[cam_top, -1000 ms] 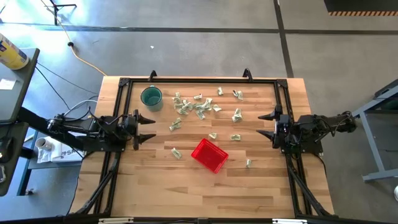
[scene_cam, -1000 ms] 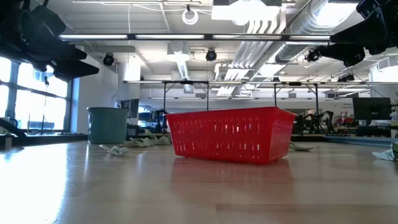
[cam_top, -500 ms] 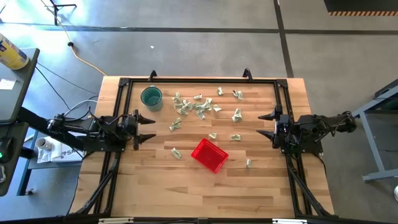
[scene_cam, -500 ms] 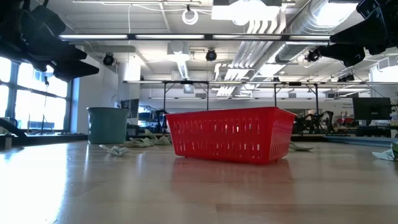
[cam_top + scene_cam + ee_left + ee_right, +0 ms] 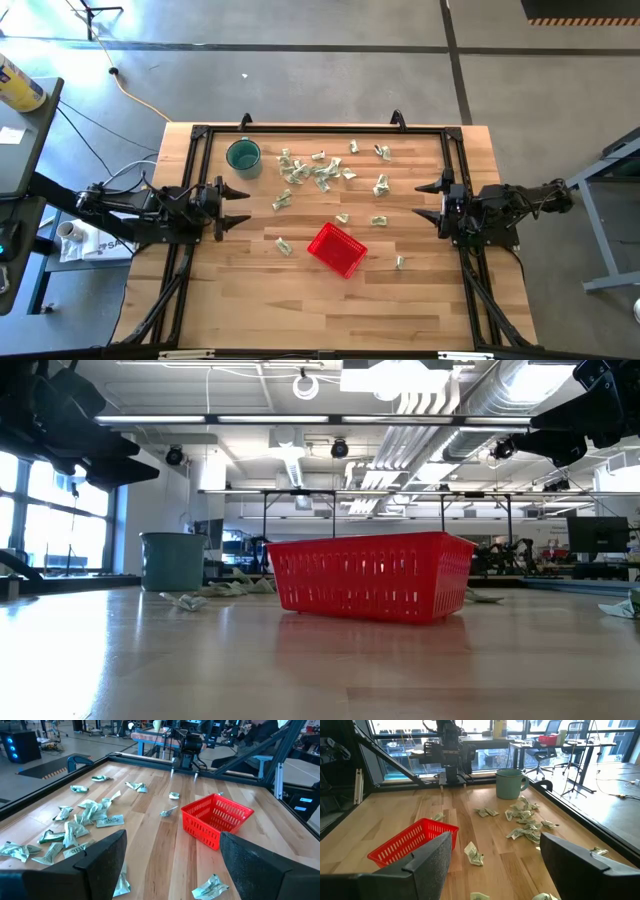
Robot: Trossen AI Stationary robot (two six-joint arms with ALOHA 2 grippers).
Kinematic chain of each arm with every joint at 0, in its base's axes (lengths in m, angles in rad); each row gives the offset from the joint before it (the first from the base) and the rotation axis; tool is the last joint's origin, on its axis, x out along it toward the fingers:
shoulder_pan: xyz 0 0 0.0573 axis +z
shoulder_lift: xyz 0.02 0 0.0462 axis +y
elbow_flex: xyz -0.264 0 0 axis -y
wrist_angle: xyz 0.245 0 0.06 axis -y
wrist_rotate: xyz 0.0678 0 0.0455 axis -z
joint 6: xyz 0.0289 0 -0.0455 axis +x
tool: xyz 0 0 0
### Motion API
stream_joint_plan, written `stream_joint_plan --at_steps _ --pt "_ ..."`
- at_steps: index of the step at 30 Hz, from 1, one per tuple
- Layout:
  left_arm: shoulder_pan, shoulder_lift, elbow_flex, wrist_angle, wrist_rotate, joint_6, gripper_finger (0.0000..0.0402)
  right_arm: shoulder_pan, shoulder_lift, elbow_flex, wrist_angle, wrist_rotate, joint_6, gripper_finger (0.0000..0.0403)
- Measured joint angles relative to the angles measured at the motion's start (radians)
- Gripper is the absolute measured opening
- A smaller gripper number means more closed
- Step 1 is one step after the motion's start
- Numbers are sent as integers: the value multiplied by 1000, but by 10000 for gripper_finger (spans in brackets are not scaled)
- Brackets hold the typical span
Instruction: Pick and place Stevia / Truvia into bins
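Sachets [image 5: 318, 170] lie scattered over the far half of the wooden tabletop [image 5: 250, 300], most bunched beside the teal cup [image 5: 243, 156], a few strays near the red basket [image 5: 336, 249]. Print on the sachets is too small and crumpled to read. Basket sits mid-tabletop; its inside is hidden in the low view. Left tool [image 5: 237, 205] at the left edge, fingers spread wide, holding nothing. Right tool [image 5: 428, 200] at the right edge, also wide apart, empty.
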Motion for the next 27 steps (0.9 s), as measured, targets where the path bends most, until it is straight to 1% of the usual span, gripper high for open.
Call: stream_joint_plan --at_steps 18,19,21,23,27 --pt "0 0 0 5 0 0 353 0 0 0 0 0 0 293" --pt "0 0 0 17 -5 2 353 0 0 0 0 0 0 293" --pt "0 0 0 52 -51 9 353 0 0 0 0 0 0 293" --pt "0 0 0 96 -75 -74 353 0 0 0 0 0 0 293" --pt "0 0 0 176 -79 -312 353 0 0 0 0 0 0 293"
